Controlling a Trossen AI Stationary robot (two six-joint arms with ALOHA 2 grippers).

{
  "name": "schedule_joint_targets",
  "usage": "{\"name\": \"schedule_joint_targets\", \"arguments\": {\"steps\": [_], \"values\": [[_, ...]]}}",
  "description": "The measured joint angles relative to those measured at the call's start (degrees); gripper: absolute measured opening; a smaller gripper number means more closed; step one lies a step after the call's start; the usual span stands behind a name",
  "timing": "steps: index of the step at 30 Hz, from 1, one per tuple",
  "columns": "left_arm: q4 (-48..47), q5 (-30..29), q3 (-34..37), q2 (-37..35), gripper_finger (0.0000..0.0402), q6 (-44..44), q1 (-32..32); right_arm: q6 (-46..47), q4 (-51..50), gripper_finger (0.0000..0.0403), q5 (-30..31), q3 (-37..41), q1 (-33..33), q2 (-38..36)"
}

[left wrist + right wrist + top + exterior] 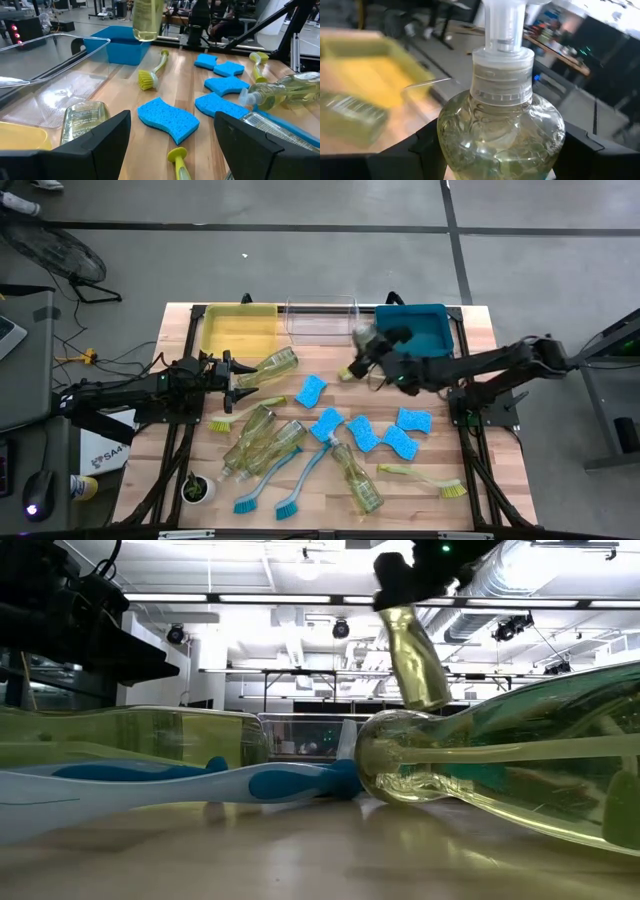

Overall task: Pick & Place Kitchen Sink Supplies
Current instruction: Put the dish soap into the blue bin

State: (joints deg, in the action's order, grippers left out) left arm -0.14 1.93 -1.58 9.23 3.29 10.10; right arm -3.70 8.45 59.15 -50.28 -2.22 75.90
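**High view: carried bottle poised at the seam of two bins, lying bottle off-centre to the waiting left arm**

Across the wooden surface [480,480], three bins along the far edge: yellow bin [240,330], clear bin [320,320], teal bin [420,330]. Above the line where clear meets teal, well off the boards, a soap bottle [362,335] clamped by its belly between the right fingers [600,155], pump end pointing up, long axis steep in the low view. Over which bin exactly, cannot tell; looks nearer the clear bin's rim, so a short shift toward the left arm's side likely needed before any release.

Near the yellow bin, left fingers [100,145] spread wide, nothing between them. Just ahead, a second bottle [275,364] flat on its side, long axis roughly in line with the left arm's reach, neck toward the wrist, sitting off toward one finger rather than in the middle of the gap. Judged the left arm's piece, being far nearer it than the right; a sideways correction wanted before closing, otherwise a likely nudge and roll.

Closer to the near edge, more bottles [262,442], dish brushes [300,480] and blue sponges [362,432] loose on the boards, none touched.
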Motion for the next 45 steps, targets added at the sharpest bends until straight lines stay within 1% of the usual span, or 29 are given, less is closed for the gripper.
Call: {"name": "schedule_joint_targets", "arguments": {"steps": [3,10,14,19,25,30,34,40,45], "values": [[0.0,0.0,0.0,0.0,0.028,0.0,0.0,1.6,3.4,0.0263,0.2,5.2,2.8,-4.8],[0.0,0.0,0.0,0.0,0.028,0.0,0.0,1.4,14.8,0.0263,3.4,17.5,9.9,-14.8],[0.0,0.0,0.0,0.0,0.028,0.0,0.0,0.7,16.9,0.0263,5.9,21.5,14.5,-18.6],[0.0,0.0,0.0,0.0,0.028,0.0,0.0,1.1,17.3,0.0263,5.3,23.9,21.5,-20.9],[0.0,0.0,0.0,0.0,0.028,0.0,0.0,5.4,16.4,0.0263,0.4,25.0,29.6,-20.8],[0.0,0.0,0.0,0.0,0.028,0.0,0.0,9.2,13.8,0.0263,-0.3,25.0,36.0,-20.0],[0.0,0.0,0.0,0.0,0.028,0.0,0.0,13.6,13.0,0.0263,-3.3,25.0,40.1,-17.9],[0.0,0.0,0.0,0.0,0.028,0.0,0.0,16.5,14.5,0.0264,-1.4,25.0,43.7,-14.1],[0.0,0.0,0.0,0.0,0.028,0.0,0.0,18.4,17.1,0.0264,0.6,25.0,45.5,-8.5]]}}
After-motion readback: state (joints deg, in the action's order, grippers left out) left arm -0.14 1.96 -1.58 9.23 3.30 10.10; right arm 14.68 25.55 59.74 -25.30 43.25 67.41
